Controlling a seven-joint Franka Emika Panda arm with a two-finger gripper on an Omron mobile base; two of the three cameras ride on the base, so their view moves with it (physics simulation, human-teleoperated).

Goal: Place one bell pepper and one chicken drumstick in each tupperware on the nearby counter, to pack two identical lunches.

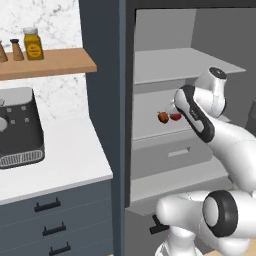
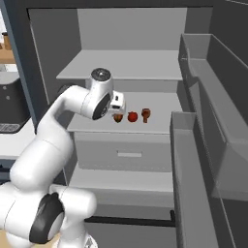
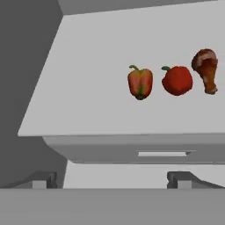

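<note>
A grey fridge shelf [image 3: 88,101] lies ahead of the pincer, with a drawer [image 3: 132,151] just beneath it. Well off to the pincer's left, a dark coffee machine sits below a wooden shelf [image 1: 50,62] bearing a yellow jar [image 1: 33,44].

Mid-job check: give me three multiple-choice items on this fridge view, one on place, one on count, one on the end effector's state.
1. Where do the bell peppers lie?
A. fridge shelf
B. counter
C. drawer

2. How many food pieces are on that shelf?
A. one
B. three
C. five

3. The end effector is:
A. shut on a pepper
B. shut, empty
C. open, empty

Answers:
1 A, they rest on the grey shelf above the drawer.
2 B, two peppers and one chicken drumstick.
3 C, its tips stand wide apart, nothing between them.
</note>
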